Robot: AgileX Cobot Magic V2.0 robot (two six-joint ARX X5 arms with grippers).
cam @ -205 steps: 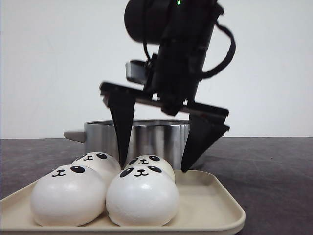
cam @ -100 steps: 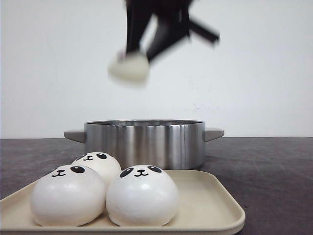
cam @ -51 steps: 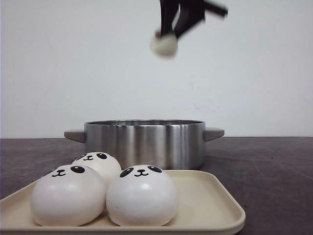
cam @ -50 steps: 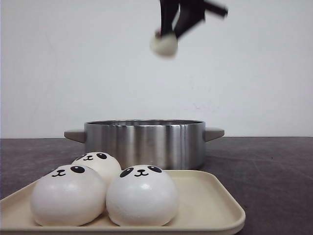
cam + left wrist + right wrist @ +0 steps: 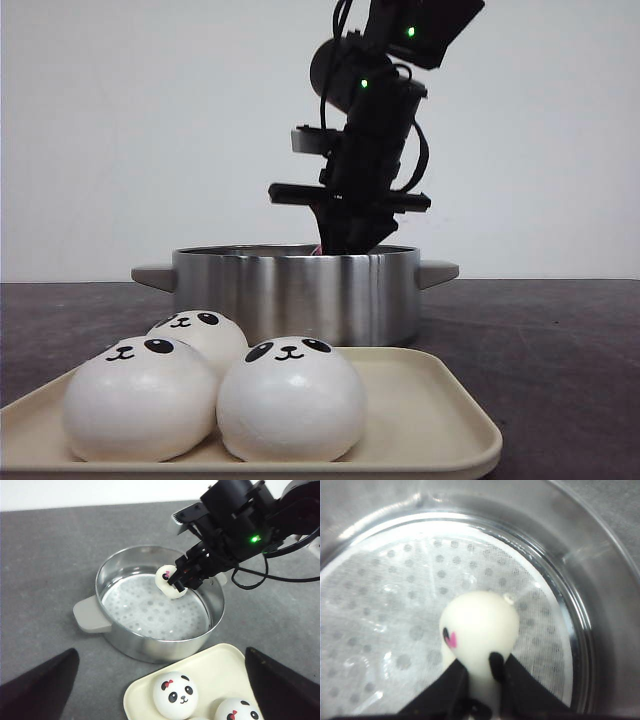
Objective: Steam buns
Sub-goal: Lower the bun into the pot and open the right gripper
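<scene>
Three white panda-face buns sit on the cream tray (image 5: 445,420): one at the front left (image 5: 140,400), one at the front right (image 5: 290,400), one behind (image 5: 200,330). Two of them show in the left wrist view (image 5: 175,695) (image 5: 235,711). My right gripper (image 5: 345,240) is shut on the fourth bun (image 5: 480,625) and holds it inside the mouth of the steel pot (image 5: 290,290), just above the perforated liner (image 5: 385,605). The held bun (image 5: 169,580) is squeezed between the fingers. My left gripper (image 5: 161,652) is wide open and empty, high above the pot and tray.
The pot has two grey handles (image 5: 150,275) (image 5: 438,272) and stands just behind the tray on a dark grey table (image 5: 560,340). A white wall is behind.
The right gripper took one bun off the tray, lifted it high, and has now come down with it into the pot's mouth. Three buns stay on the tray.
</scene>
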